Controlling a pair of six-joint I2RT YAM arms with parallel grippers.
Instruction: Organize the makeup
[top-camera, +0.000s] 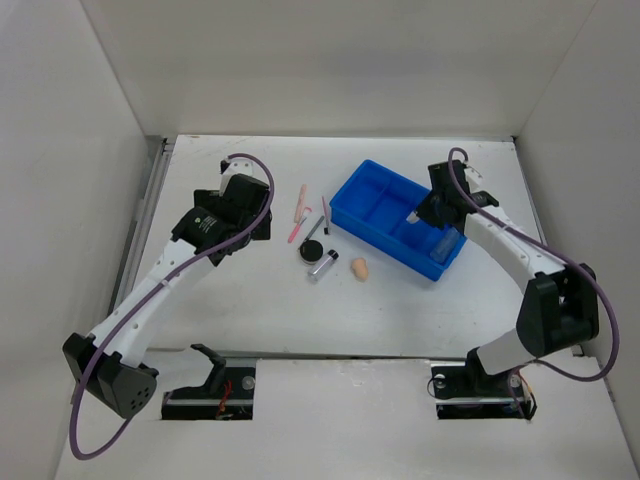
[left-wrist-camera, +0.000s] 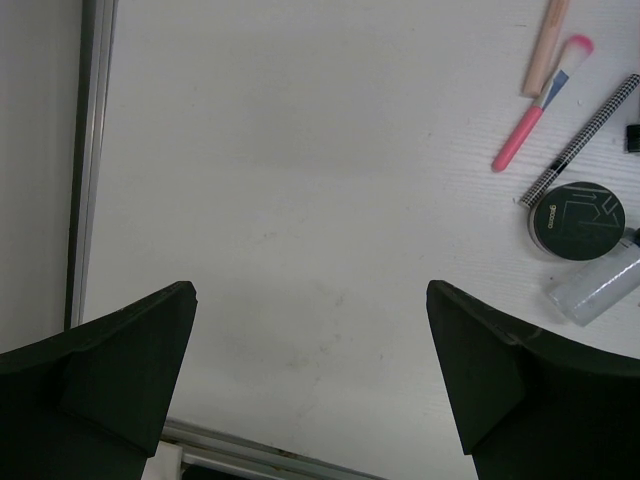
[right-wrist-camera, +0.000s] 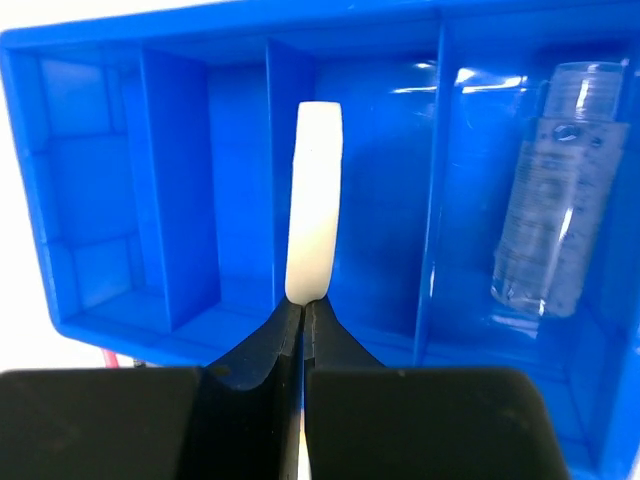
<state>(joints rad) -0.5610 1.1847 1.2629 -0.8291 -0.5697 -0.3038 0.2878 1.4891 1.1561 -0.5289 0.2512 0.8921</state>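
Pinching a flat white pad (right-wrist-camera: 314, 190) by its near edge, the right claw (right-wrist-camera: 303, 308) is clenched tight on it. It points the pad out over the blue tray (top-camera: 360, 200), above one of the middle slots. The aim seems to be to let it drop in beside a divider. Whether the far edge touches the tray floor cannot be told.

A clear bottle (right-wrist-camera: 548, 190) lies lengthwise in the slot at the tray's end, the only piece seen sorted.

The rest of the makeup sits on the white bench (top-camera: 250, 310) just left of the tray. A pink brush (left-wrist-camera: 538, 108) and a pale stick (left-wrist-camera: 548, 40) lie close together, with a checkered pencil (left-wrist-camera: 585, 135) near them. A black round compact (left-wrist-camera: 578, 218) lies just beside a silver-and-clear tube (left-wrist-camera: 603, 283). A beige sponge (top-camera: 360, 268) rests a little apart, nearer the tray.

The left claw (left-wrist-camera: 308, 290) hovers released over bare bench left of the pile, jaws wide and holding nothing. It is likely standing off so the two arms do not crowd each other.

By the look of it the job is early: one piece in, one on the way, the others not yet sorted. The thin pieces lying flat on the bench look the hardest to lift.
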